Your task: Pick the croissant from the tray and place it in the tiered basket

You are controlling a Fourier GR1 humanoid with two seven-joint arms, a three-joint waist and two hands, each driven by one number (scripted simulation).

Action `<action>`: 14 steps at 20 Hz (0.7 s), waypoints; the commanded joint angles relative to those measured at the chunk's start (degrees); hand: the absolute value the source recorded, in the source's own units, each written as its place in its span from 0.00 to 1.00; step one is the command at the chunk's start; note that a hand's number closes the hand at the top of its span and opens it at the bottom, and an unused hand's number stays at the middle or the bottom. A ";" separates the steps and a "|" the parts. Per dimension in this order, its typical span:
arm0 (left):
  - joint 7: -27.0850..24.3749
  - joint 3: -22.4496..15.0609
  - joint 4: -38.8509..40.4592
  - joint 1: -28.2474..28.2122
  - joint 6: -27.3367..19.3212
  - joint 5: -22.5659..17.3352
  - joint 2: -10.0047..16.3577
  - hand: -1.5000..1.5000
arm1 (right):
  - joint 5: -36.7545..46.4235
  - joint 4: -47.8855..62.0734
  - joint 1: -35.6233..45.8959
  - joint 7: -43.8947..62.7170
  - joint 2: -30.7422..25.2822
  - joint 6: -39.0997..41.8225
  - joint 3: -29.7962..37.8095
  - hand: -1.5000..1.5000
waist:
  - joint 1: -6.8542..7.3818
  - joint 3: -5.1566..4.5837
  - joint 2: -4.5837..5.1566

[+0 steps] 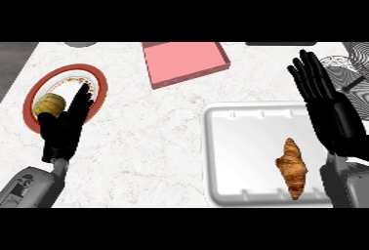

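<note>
Our right hand (328, 110) hangs wide open over the right rim of the tray (210, 156), where the croissant (291, 167) lies loose, so a sideways approach could nudge it away.

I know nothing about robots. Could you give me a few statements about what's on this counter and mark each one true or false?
1. The croissant lies in the white tray. True.
2. The right hand is holding the croissant. False: it is open with straight fingers, and the croissant lies untouched.
3. A round yellowish food sits on the red-rimmed plate. True.
4. The pink slab lies inside the tray. False: it lies on the counter, beyond the tray.
5. The left hand is over the plate. True.
</note>
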State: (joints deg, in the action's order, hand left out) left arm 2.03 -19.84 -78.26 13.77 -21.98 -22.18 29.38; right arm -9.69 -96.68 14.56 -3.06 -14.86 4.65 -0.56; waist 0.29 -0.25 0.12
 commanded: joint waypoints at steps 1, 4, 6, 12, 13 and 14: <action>-0.19 1.22 -2.70 -3.04 -0.02 2.49 1.90 0.50 | 3.03 -2.52 -3.51 2.17 1.84 -5.23 0.82 1.00 | -0.24 0.25 -0.27; -1.01 1.88 -0.85 -0.78 -2.13 4.84 5.11 0.50 | 5.45 -1.40 -9.43 6.54 2.20 -15.57 7.80 1.00 | -1.99 0.25 -0.68; -3.32 2.75 0.23 -1.55 -2.99 7.68 8.57 0.50 | 6.21 -1.23 -13.14 8.03 3.24 -21.72 12.83 1.00 | -3.24 0.24 -0.89; -2.85 2.90 -0.11 -4.06 -2.70 5.70 7.07 0.50 | 20.21 2.00 -27.23 12.65 5.83 -40.69 20.78 0.00 | -4.88 -0.11 -0.63; -2.33 2.82 -0.99 -3.10 -2.65 5.97 7.19 0.50 | 23.31 -1.98 -27.11 15.99 6.77 -43.56 19.27 0.00 | -3.43 -0.14 -0.61; -2.95 1.53 -1.33 -4.22 -2.27 6.24 5.95 0.50 | 26.32 -4.67 -30.27 17.85 7.53 -44.28 17.58 0.00 | -2.85 -0.12 -0.51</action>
State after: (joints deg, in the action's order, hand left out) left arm -0.25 -17.44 -78.59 10.78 -24.73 -16.50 35.67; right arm 8.52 -96.40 -8.32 9.29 -10.35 -30.91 17.21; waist -4.22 -0.26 -0.38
